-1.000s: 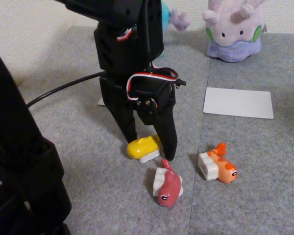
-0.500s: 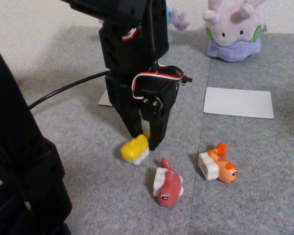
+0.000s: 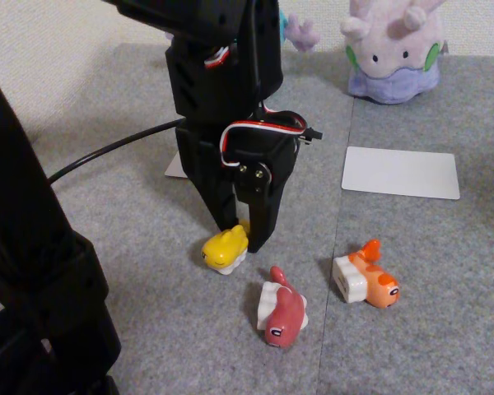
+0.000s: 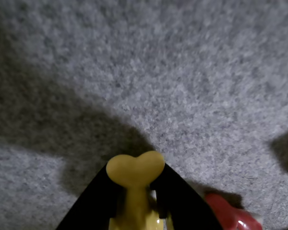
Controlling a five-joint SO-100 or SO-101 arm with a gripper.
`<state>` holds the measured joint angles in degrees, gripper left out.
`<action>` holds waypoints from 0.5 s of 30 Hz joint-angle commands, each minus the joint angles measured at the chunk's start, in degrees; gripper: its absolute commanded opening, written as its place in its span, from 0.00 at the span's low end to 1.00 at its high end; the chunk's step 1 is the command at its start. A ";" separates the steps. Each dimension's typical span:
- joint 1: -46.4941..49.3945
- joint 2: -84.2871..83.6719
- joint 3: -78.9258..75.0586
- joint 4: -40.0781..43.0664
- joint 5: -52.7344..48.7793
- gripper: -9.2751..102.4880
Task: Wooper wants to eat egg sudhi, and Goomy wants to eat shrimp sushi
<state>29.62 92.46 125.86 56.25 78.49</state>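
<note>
Grey carpet (image 3: 412,329), fingers (image 3: 227,219) clamped on the egg sudhi (image 3: 225,248) (tail fin forward in wrist view).

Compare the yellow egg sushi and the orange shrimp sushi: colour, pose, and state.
The egg sushi is plain glossy yellow; the shrimp sushi is orange with darker spots. The egg sushi sits pinched between the fingers of the gripper, its tail poking out in the wrist view; the shrimp sushi lies free on the grey mat, untouched. Both are small fish-shaped toys on white rice blocks.
</note>
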 commanded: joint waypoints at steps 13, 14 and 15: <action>-1.32 16.88 -0.26 7.91 0.70 0.08; -1.32 18.81 -0.26 8.26 0.97 0.08; -1.32 20.57 -0.26 8.44 1.05 0.08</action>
<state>28.65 108.02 126.91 64.07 79.19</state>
